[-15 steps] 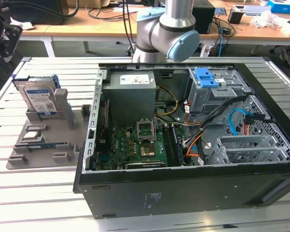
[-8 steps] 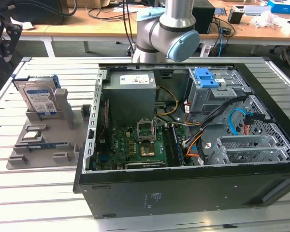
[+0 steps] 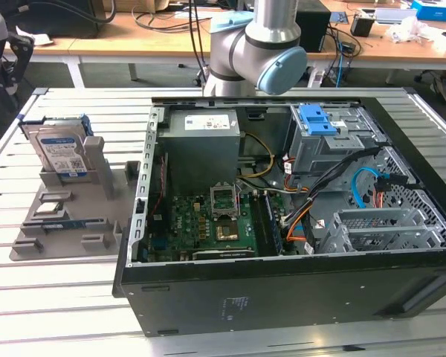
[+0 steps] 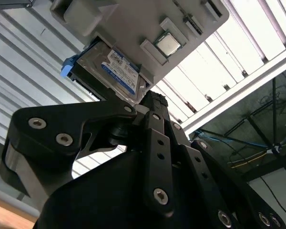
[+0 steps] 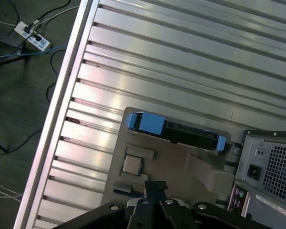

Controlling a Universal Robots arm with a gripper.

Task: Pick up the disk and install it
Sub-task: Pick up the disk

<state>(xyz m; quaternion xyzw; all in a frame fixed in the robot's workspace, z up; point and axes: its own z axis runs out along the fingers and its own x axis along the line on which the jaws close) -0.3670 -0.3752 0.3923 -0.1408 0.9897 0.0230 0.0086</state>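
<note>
The disk [image 3: 62, 149] is a silver drive with a white-and-blue label in a blue carrier. It stands on edge in a grey holder [image 3: 67, 223] on the table at the exterior view's left. In both wrist views I look down on it from well above: the label side of the disk [image 4: 119, 71] in one, its blue-edged upper rim [image 5: 176, 131] in the other. My gripper [image 4: 154, 101] [image 5: 155, 186] hangs over the holder, apart from the disk, its black fingertips shut together on nothing.
An open computer case [image 3: 282, 290] lies on its side at the exterior view's right, with a grey power supply [image 3: 204, 137], a motherboard and a drive cage with a blue latch [image 3: 317, 119]. A processor chip [image 5: 132, 164] rests on the holder. The arm [image 3: 256, 44] rises behind the case.
</note>
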